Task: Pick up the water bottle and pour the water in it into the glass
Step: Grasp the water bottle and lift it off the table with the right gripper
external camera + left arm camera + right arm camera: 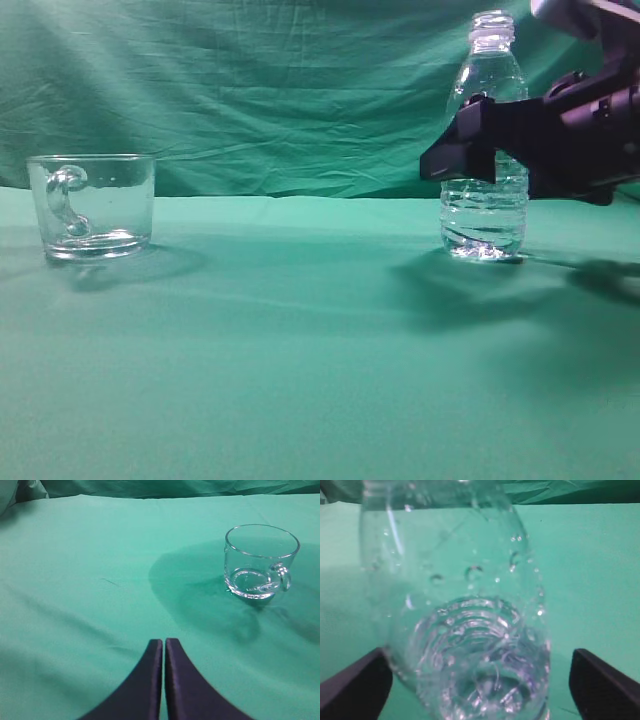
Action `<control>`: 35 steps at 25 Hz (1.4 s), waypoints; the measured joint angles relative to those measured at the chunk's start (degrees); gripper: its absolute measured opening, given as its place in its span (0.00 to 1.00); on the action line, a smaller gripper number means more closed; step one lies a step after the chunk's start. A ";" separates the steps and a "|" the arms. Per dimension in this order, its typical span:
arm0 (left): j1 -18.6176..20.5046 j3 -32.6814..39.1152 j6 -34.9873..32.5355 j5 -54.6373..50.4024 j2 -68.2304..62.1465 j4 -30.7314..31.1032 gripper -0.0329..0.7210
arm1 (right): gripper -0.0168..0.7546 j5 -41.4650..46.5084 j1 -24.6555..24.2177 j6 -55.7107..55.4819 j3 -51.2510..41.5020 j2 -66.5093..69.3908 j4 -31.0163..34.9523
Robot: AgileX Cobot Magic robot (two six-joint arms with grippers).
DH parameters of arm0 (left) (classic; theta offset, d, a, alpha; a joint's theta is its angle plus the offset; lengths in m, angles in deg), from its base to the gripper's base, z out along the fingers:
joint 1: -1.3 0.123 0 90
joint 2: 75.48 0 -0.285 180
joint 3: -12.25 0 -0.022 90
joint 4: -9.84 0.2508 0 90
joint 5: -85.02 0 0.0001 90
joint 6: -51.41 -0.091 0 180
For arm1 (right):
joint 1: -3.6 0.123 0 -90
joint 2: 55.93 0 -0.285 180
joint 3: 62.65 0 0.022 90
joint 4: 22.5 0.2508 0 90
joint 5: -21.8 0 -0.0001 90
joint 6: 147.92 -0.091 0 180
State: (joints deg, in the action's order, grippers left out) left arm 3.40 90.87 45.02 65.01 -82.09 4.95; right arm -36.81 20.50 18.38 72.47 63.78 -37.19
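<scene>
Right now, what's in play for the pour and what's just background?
In play:
- water bottle, uncapped, standing between the right gripper's open jaws
- water low in it
- glass, looks empty

Background:
- green cloth
- left gripper, shut, idle

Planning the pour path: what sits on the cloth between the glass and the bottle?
Nothing. In the exterior view, only bare green cloth lies between the glass and the bottle.

Green tablecloth (300, 350), wrinkled green backdrop (250, 90), possibly the same fabric
</scene>
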 joint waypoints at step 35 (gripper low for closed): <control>0.00 0.00 0.00 0.00 0.00 0.00 0.04 | 0.38 -2.07 0.25 4.87 2.96 0.30 -2.84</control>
State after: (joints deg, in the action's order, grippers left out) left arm 3.40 90.87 45.02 65.01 -82.09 4.95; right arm -38.88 20.75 23.25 75.43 64.08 -40.03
